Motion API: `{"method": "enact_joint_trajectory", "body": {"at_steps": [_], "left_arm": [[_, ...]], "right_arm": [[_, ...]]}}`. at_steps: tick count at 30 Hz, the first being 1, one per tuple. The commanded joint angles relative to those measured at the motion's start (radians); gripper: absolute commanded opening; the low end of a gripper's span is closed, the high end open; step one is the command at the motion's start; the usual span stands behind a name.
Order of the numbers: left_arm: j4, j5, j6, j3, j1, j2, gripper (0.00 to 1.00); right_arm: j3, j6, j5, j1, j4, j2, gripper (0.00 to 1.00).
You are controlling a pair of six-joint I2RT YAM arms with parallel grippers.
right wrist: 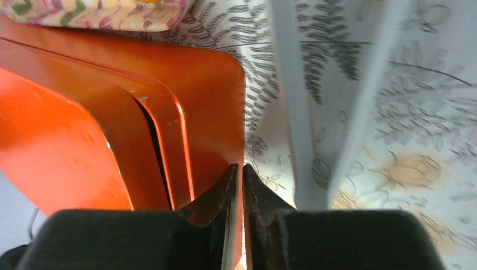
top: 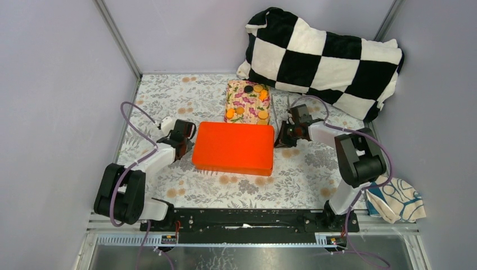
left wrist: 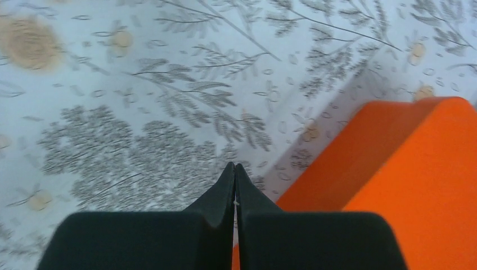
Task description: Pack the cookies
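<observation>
Several cookies (top: 262,95), mostly golden-orange and one black (top: 248,89), lie on the floral-patterned tray (top: 247,104) at the back of the table. An orange box (top: 233,147) with its lid on sits in front of the tray. My left gripper (top: 188,139) is shut and empty at the box's left end; the left wrist view shows its tips (left wrist: 235,169) over the tablecloth beside the box (left wrist: 405,174). My right gripper (top: 280,135) is shut at the box's right end. In the right wrist view its tips (right wrist: 243,170) sit against the box's side (right wrist: 112,112), with the tray's edge (right wrist: 95,14) above.
A black-and-white checkered pillow (top: 326,50) lies at the back right. A patterned cloth (top: 396,199) lies at the right front by the right arm's base. Grey walls close in the flowered tablecloth (top: 169,101) on three sides.
</observation>
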Motion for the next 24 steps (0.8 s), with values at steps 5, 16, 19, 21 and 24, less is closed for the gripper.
{"method": "enact_joint_trajectory", "body": {"at_steps": [5, 16, 19, 21, 24], "left_arm": [[0.289, 0.139, 0.083, 0.0, -0.024, 0.118, 0.0], [0.292, 0.187, 0.037, -0.057, -0.07, 0.12, 0.0], [0.276, 0.185, 0.036, -0.062, -0.069, 0.109, 0.0], [0.264, 0.18, 0.034, -0.062, -0.07, 0.1, 0.0], [0.256, 0.179, 0.034, -0.062, -0.069, 0.085, 0.0]], "right_arm": [[0.164, 0.002, -0.075, 0.128, 0.015, 0.109, 0.14], [0.32, -0.013, 0.168, 0.154, -0.141, 0.095, 0.15], [0.363, -0.003, 0.409, 0.177, -0.263, 0.013, 0.15], [0.383, -0.006, 0.574, 0.206, -0.322, -0.031, 0.15], [0.394, -0.024, 0.667, 0.262, -0.354, -0.071, 0.15]]}}
